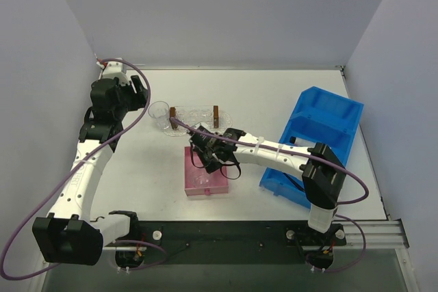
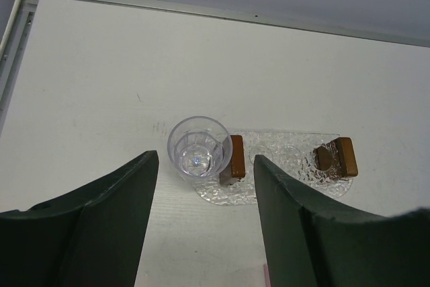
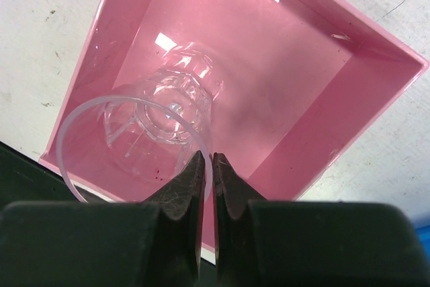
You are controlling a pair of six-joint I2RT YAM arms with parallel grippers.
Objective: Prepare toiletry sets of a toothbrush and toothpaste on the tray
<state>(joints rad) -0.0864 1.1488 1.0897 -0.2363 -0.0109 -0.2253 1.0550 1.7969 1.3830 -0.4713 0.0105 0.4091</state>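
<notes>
The clear oval tray (image 1: pixel 195 113) (image 2: pixel 282 159) lies at the table's middle back, with two brown blocks (image 2: pixel 234 158) standing on it. A clear cup (image 1: pixel 159 111) (image 2: pixel 197 147) stands on its left end. My left gripper (image 1: pixel 140 94) (image 2: pixel 205 159) hovers near that end, open, nothing between its fingers. My right gripper (image 1: pixel 207 163) (image 3: pixel 207 159) reaches into the pink box (image 1: pixel 205 186) (image 3: pixel 282 65), shut on the rim of a second clear cup (image 3: pixel 134 132), one finger inside the wall and one outside. A toothbrush is in view in the blue bin, partly hidden by my right arm.
A big blue bin (image 1: pixel 321 135) stands at the right, beside the right arm. The pink box sits just in front of the tray. White walls close the table at the back and on both sides.
</notes>
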